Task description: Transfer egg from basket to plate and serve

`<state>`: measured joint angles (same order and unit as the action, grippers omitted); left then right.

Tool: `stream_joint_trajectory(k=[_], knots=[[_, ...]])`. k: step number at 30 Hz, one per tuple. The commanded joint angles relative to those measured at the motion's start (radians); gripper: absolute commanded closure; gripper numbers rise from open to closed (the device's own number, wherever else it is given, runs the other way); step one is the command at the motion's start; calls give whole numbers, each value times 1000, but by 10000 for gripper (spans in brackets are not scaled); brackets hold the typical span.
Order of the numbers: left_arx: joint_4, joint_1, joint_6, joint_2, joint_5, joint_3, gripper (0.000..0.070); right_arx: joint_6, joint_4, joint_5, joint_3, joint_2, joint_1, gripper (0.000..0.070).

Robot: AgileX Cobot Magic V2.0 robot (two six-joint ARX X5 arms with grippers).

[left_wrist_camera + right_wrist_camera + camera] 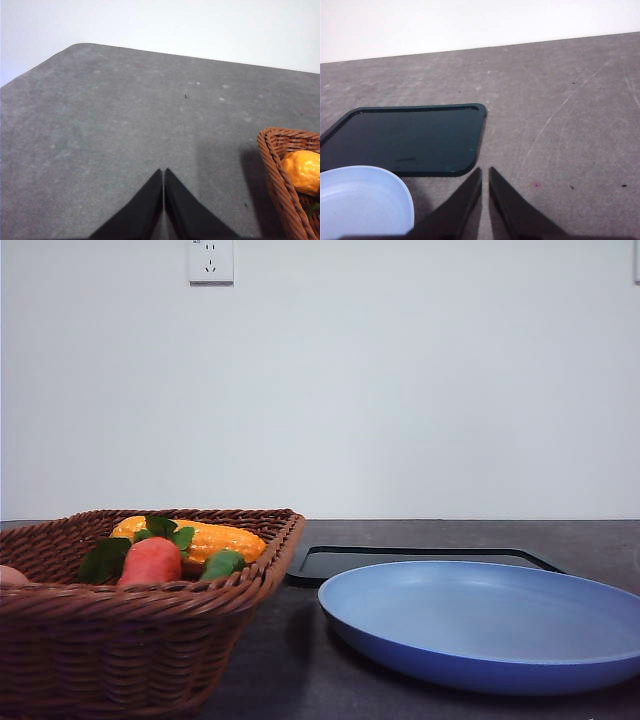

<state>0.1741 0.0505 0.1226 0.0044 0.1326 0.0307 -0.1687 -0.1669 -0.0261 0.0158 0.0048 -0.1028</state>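
The brown wicker basket [130, 640] stands at the front left of the table, and its corner [287, 175] also shows in the left wrist view. A pinkish rounded egg [8, 575] peeks over the rim at the basket's far left, mostly hidden. The blue plate [490, 625] lies to the right of the basket, and its edge [365, 200] appears in the right wrist view. My left gripper [163, 171] is shut over bare table beside the basket, holding nothing. My right gripper [485, 170] is shut, with nothing in it, just past the plate's edge.
A red-orange carrot toy with green leaves [150, 560] and a yellow corn toy [215, 538] lie in the basket. A flat black tray [405, 140] sits behind the plate. Grey tabletop stretches beyond both grippers to a white wall.
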Motion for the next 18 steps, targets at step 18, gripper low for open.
stream_joint_trajectory(k=[18], knots=[[-32, -1, 233, -2, -2, -25, 700, -234, 114, -12, -1, -1, -2, 700]])
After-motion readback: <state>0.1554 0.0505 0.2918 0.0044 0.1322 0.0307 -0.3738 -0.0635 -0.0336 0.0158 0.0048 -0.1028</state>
